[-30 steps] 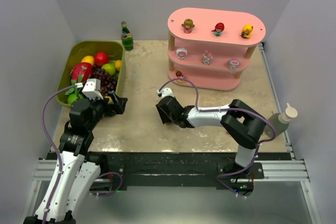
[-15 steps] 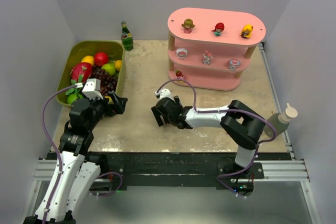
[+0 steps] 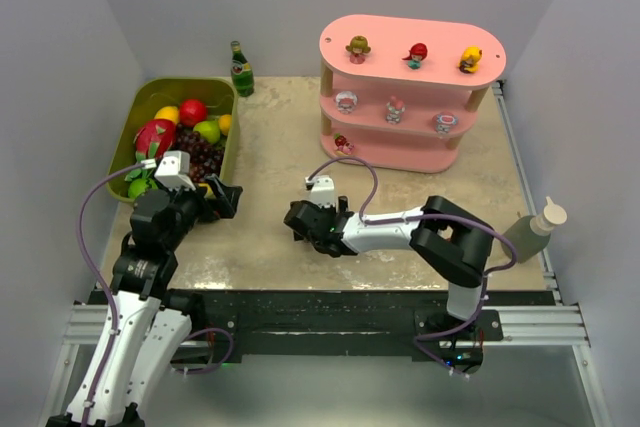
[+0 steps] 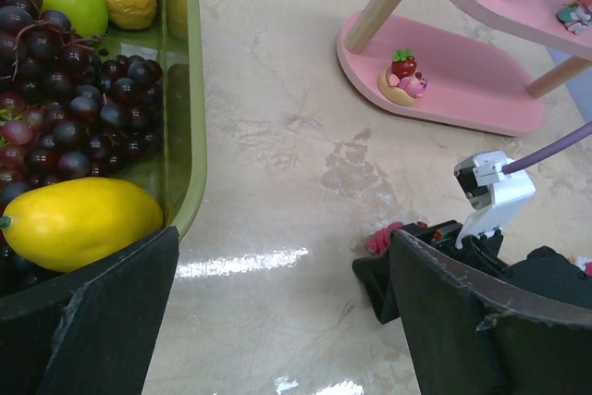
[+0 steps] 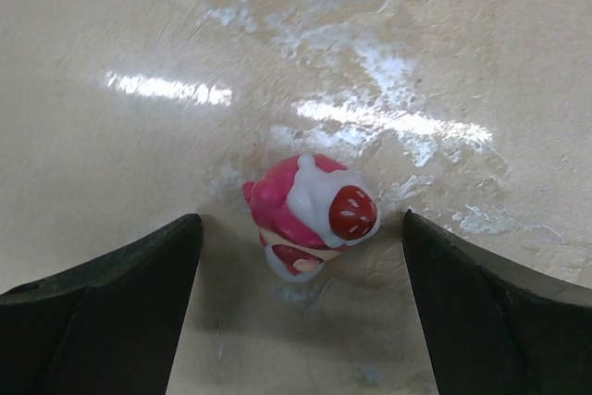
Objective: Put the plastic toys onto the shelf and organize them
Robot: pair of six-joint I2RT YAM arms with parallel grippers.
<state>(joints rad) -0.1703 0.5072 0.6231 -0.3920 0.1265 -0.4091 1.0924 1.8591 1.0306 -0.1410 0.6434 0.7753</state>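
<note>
Centring matters: right gripper (image 3: 297, 219), jaws spread wide, straddles the tiny pink-and-white plastic strawberry-topped figurine (image 5: 310, 210) mid-frame on the beige tabletop (image 5: 139, 25), so lower squarely, pinch its body gently, then carry it to the pink three-tier shelf (image 3: 400, 32) at upper right.

The top camera is looking down over the worktop (image 3: 270, 137) from above its near edge. The left wrist camera is facing right and far, toward the shelf (image 4: 462, 90). The right wrist camera is staring closely down at a pink toy (image 5: 310, 210), which both wrist views are sharing.
</note>
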